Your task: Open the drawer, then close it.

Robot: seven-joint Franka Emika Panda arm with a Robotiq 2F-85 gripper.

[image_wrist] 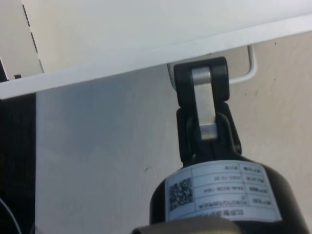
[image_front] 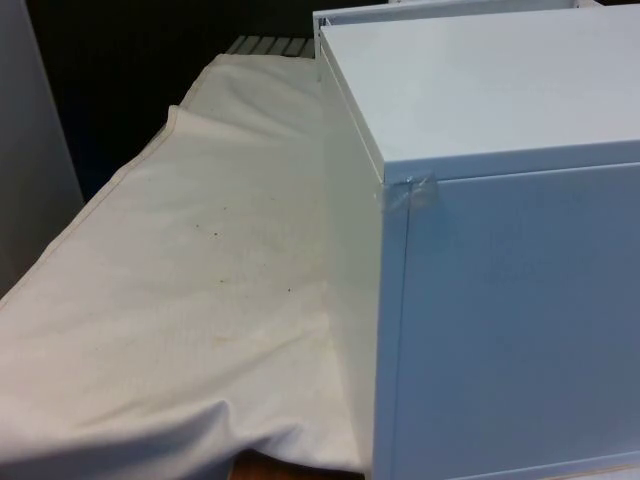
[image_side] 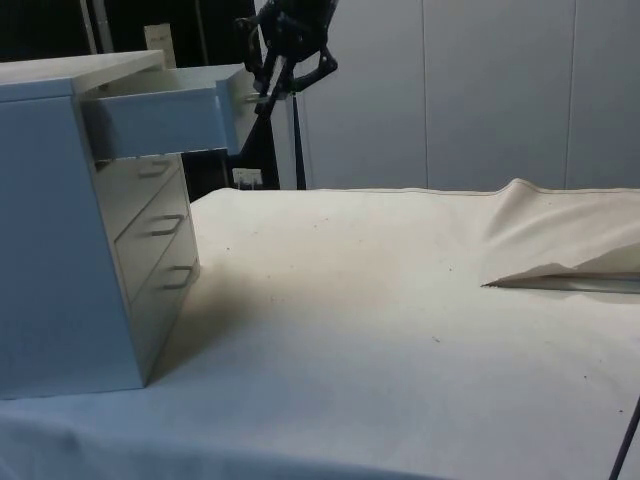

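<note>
White cloth [image_side: 400,300] over the desk, rumpled at one end; pale wall panels behind. Top drawer [image_side: 160,120] of the white chest [image_side: 60,250] pulled out. Black hand [image_side: 262,95] at its handle [image_wrist: 246,68], fingers together.

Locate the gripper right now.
In the side view the gripper is at the front of the open top drawer of the chest, by its handle.
</note>
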